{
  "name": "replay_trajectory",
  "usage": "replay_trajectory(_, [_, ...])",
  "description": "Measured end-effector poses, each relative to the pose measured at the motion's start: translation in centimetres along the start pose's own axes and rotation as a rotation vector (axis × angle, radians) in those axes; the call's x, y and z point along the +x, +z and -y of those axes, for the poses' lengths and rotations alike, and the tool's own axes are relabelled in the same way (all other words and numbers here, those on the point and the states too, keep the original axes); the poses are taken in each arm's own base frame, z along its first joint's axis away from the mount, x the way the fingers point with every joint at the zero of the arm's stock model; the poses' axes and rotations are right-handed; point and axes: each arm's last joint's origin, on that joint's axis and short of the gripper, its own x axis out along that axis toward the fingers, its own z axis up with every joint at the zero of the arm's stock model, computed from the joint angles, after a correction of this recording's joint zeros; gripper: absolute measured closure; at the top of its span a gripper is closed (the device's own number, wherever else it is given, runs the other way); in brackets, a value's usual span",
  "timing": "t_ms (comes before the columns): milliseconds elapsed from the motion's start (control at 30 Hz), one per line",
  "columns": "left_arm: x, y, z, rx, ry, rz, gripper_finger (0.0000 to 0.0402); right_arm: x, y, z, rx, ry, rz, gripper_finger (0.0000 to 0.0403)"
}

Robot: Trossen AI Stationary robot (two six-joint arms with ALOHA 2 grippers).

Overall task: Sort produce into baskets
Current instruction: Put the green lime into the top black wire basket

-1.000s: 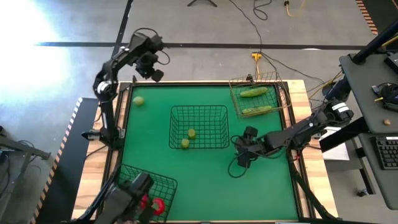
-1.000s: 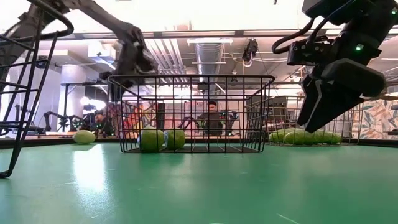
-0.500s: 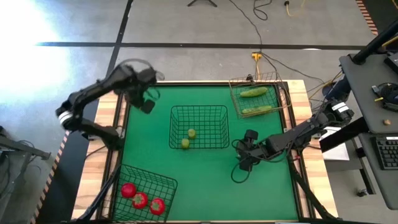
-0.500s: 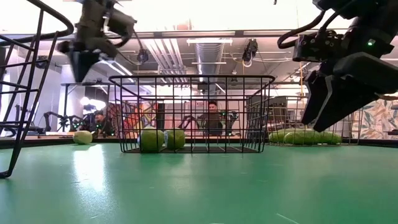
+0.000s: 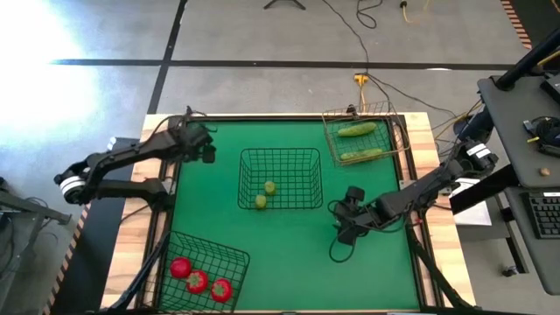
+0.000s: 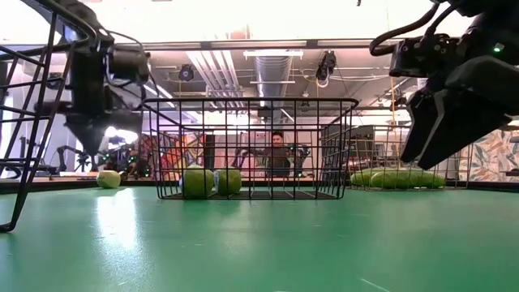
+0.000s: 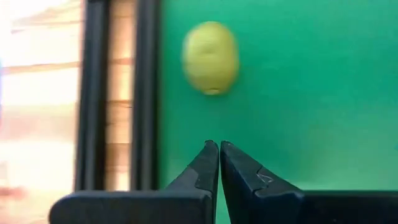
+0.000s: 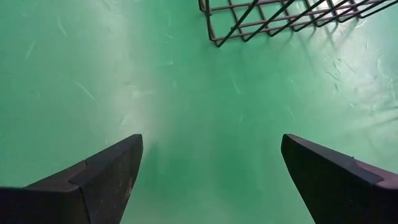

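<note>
One pale yellow-green fruit (image 7: 211, 57) rests on the green table near its far left edge and also shows in the low view (image 6: 109, 178). My left gripper (image 7: 219, 148) is shut and empty, just above and short of that fruit, and hides it in the high view (image 5: 199, 147). Two more pale fruits (image 5: 265, 193) lie in the middle dark basket (image 5: 280, 154). Two cucumbers (image 5: 358, 129) lie in the tan basket (image 5: 332, 144). Three tomatoes (image 5: 198, 280) lie in the near-left dark basket (image 5: 236, 258). My right gripper (image 8: 211, 140) is open and empty above bare table, right of the middle basket (image 5: 343, 232).
A black rail and the wooden table edge (image 7: 118, 93) run close beside the loose fruit. Green table lies open between the middle basket and the near edge (image 5: 306, 262). People sit in the room behind the table (image 6: 277, 154).
My left gripper has swung a little nearer at the table's far left part and come down above the loose pale fruit. My right gripper has drifted a little toward the near edge.
</note>
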Motion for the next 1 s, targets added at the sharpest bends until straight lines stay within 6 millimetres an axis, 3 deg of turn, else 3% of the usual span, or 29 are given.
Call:
replay_trajectory(200, [1.6, -0.7, -0.4, -0.18, 0.156, 0.113, 0.0402, -0.1, -0.1, -0.2, 0.01, 0.008, 0.009, 0.0026])
replay_trajectory(400, [3.2, 0.1, 0.9, -0.275, 0.144, 0.155, 0.0402, -0.1, 0.1, -0.3, 0.009, -0.002, 0.036, 0.0026])
replay_trajectory(667, [5.1, 1.2, 0.2, -0.478, 0.23, 0.15, 0.0402, -0.4, -0.3, -0.8, 0.001, 0.011, 0.032, 0.0026])
replay_trajectory(833, [6.3, 1.6, 0.7, -0.564, 0.209, 0.175, 0.0401, -0.5, -0.5, -1.0, -0.018, 0.013, 0.036, 0.0026])
replay_trajectory(1000, [7.3, 2.3, 1.8, -0.562, 0.162, 0.182, 0.0401, -0.5, -0.4, -1.0, -0.03, 0.001, 0.044, 0.0026])
